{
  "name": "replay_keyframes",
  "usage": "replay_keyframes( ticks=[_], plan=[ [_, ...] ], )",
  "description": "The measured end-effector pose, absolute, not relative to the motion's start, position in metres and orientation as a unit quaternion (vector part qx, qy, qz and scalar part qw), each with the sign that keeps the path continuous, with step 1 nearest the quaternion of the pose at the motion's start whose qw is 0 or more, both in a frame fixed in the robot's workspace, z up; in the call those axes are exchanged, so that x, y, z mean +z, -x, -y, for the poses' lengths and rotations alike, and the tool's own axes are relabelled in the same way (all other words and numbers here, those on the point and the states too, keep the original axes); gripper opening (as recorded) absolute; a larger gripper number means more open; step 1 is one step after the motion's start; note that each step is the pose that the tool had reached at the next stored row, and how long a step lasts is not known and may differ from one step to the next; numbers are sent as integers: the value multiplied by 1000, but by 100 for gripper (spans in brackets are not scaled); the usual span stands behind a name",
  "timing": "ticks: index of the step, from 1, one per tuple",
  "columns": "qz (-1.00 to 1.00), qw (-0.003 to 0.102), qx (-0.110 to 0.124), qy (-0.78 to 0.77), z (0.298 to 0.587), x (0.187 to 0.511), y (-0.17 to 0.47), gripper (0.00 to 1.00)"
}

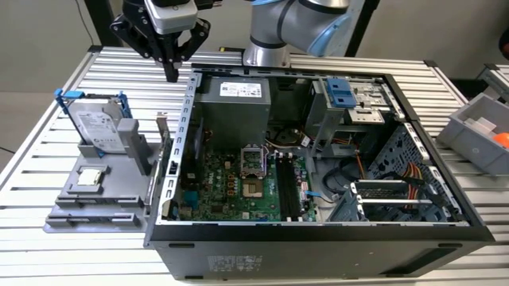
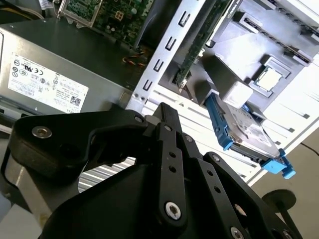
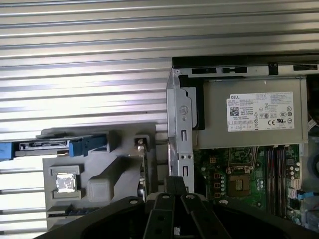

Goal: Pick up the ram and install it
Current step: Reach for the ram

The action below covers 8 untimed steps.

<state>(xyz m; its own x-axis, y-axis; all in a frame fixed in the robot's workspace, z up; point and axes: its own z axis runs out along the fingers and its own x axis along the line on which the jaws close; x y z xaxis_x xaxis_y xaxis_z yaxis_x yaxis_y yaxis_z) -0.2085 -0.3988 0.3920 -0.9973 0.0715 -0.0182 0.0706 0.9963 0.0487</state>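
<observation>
My pincer (image 1: 171, 74), clenched on nothing, hangs over the table (image 1: 71, 262) while the ram (image 2: 198, 47) stands on edge in the grey holder (image 1: 95, 205) below, its long axis seemingly parallel to the computer case (image 1: 318, 241) wall.

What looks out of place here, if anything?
Nothing stands out. The ram stands on edge in the grey holder, the hard drive upright beside it, the processor flat in its recess. The end effector hangs shut, empty.
</observation>
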Motion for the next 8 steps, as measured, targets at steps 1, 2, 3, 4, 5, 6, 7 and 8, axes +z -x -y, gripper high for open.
replay_keyframes(
  ticks=[1, 2, 3, 4, 5, 6, 7, 8],
  plan=[
    [-999, 10, 24, -36, 399, 392, 209, 0],
    [-999, 10, 24, -36, 399, 392, 210, 0],
    [-999, 10, 24, -36, 399, 392, 210, 0],
    [-999, 10, 24, -36, 399, 392, 211, 0],
    [-999, 10, 24, -36, 399, 392, 211, 0],
    [-999, 10, 24, -36, 399, 392, 212, 0],
    [-999, 10, 24, -36, 399, 392, 212, 0],
    [-999, 10, 24, -36, 399, 392, 213, 0]
  ],
)
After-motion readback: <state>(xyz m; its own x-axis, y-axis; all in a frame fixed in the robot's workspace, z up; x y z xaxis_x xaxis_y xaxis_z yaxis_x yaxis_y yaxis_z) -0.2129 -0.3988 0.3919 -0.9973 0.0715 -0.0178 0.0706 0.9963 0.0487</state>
